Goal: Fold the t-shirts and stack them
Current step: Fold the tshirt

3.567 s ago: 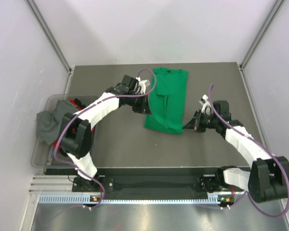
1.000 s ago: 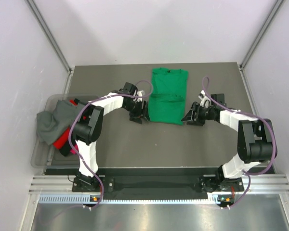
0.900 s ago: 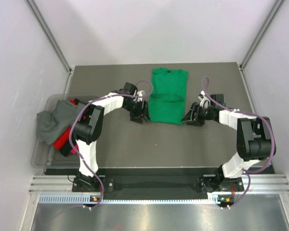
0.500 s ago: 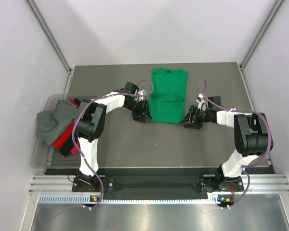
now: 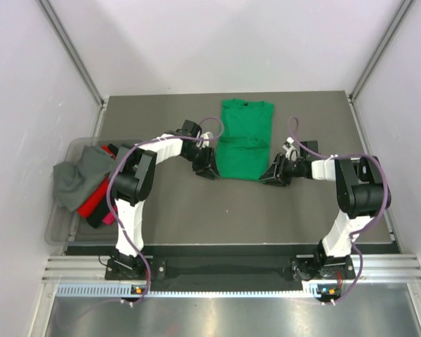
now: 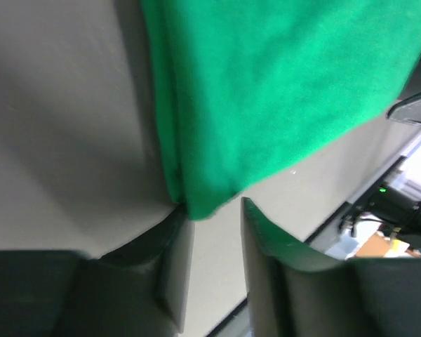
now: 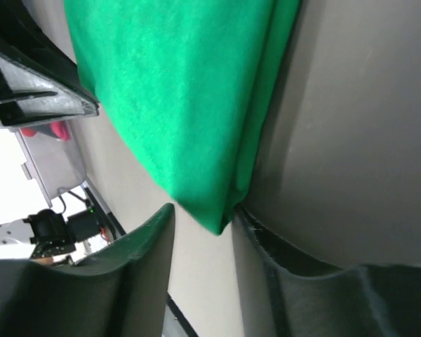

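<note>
shirt: green t-shirt, folded, flat on bench | handling: light, limp (layers slide apart) | hold: near corners, all layers | left hand, right hand: part-spread around a corner each, not pinching

top view: bright, even, sharp; soft shadows on dull grey tabletop | glare: sheen on shiny metal front plate | left wrist: bright green cloth t-shirt slightly soft, left gripper dark and blurred, shadow along shirt edge | right wrist: right gripper defocused, blown-out white at lower left
</note>
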Available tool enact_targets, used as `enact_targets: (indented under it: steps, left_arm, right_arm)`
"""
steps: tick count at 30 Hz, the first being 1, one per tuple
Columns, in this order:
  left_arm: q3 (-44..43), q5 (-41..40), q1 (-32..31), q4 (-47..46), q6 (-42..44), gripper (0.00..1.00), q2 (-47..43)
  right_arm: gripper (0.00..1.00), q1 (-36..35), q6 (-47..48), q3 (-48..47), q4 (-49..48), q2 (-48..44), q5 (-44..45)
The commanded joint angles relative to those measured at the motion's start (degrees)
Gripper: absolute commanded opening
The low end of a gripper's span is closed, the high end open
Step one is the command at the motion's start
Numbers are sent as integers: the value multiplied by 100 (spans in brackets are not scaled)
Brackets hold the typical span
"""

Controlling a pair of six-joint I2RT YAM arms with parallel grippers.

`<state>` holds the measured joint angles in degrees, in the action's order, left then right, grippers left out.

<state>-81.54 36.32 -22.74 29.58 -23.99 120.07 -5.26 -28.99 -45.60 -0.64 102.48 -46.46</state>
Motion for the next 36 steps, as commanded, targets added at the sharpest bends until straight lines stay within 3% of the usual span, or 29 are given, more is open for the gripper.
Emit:
enact_targets:
  steps: [1, 2, 3, 4, 5, 7, 9, 22, 32, 36]
  left_arm:
    - [-82, -248, 51, -199, 140, 34, 245]
    - [-82, -248, 51, -216, 140, 29, 245]
    - [-82, -256, 59, -234, 131, 13, 245]
    - [-90, -274, 59, -242, 131, 4, 245]
    - [-90, -274, 59, -260, 123, 0, 227]
    - [-73, -266, 68, -277, 131, 0, 114]
    - [-47, -195, 59, -339, 158, 0, -105]
    - [841, -2, 24, -787, 87, 0, -1837]
    - [929, 51, -81, -814, 140, 0, -2374]
    - [466, -142, -72, -718, 368, 0, -2190]
  right_arm:
    - [32, -72, 60, -168, -181, 273, 321]
    - [28, -72, 60, -177, -182, 316, 348]
    - [24, -81, 69, -177, -182, 308, 365]
    - [18, -72, 78, -168, -190, 291, 392]
    - [14, -81, 87, -168, -182, 203, 409]
    - [4, -46, 148, -81, -129, 54, 435]
    - [0, -11, 210, 59, -85, -315, 444]
    - [0, 183, 131, 1115, 179, -3012, 585]
    - [0, 323, -1, 1309, 223, -3796, 594]
    - [0, 324, 218, 958, 117, -3700, 427]
